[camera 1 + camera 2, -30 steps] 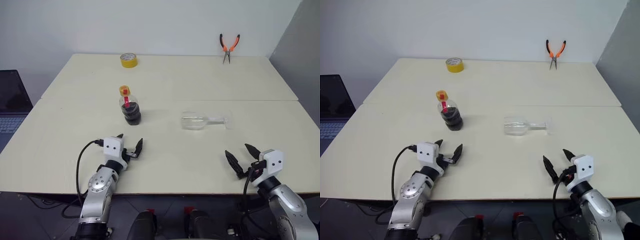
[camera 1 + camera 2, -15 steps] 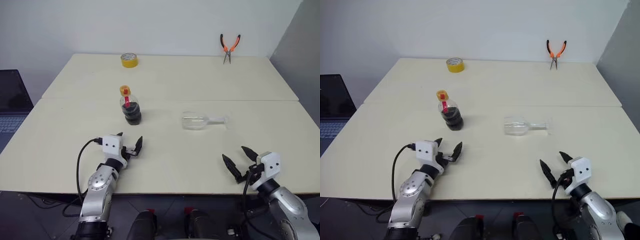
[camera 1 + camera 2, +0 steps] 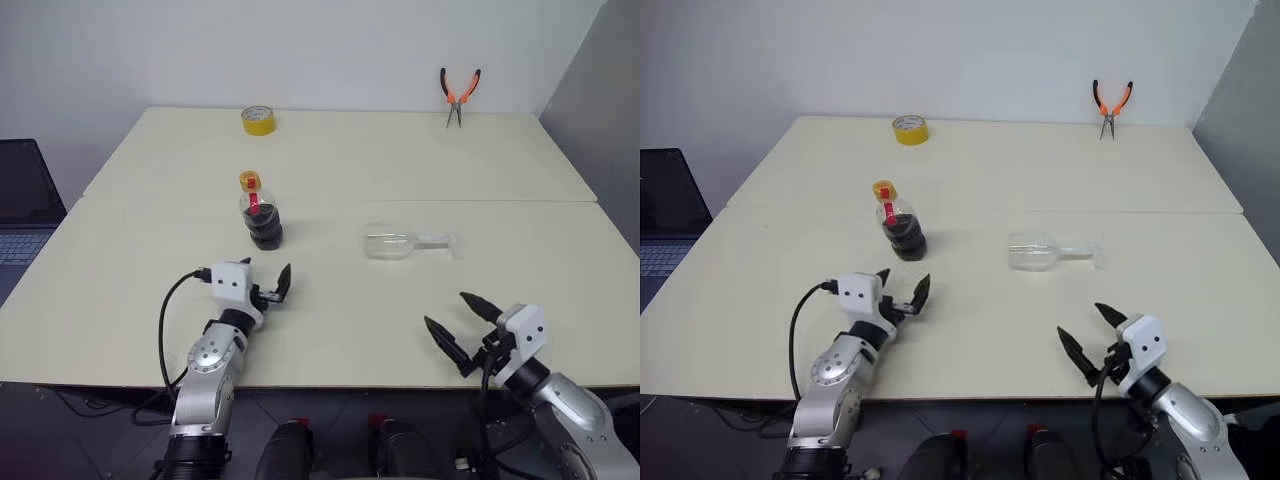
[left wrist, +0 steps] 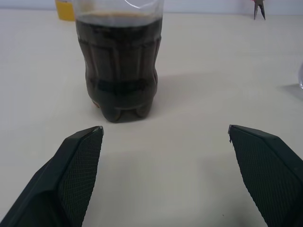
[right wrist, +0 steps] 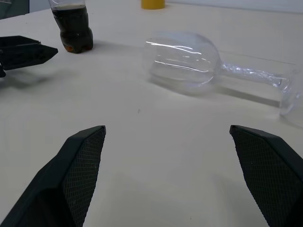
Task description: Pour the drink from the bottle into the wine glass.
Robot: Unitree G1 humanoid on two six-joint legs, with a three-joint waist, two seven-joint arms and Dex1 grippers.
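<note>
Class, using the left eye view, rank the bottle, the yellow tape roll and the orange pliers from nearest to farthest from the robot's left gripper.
From the left gripper:
1. Bottle, upright just beyond the gripper.
2. Yellow tape roll, near the table's far edge, on the left.
3. Orange pliers, at the far right, against the wall.

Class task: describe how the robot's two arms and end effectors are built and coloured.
Both arms are silver-grey metal with black joint rings and a white boxy wrist housing. Each end effector, left and right, has two black pointed fingers with cross-hatched pads. A black cable loops along each forearm.
</note>
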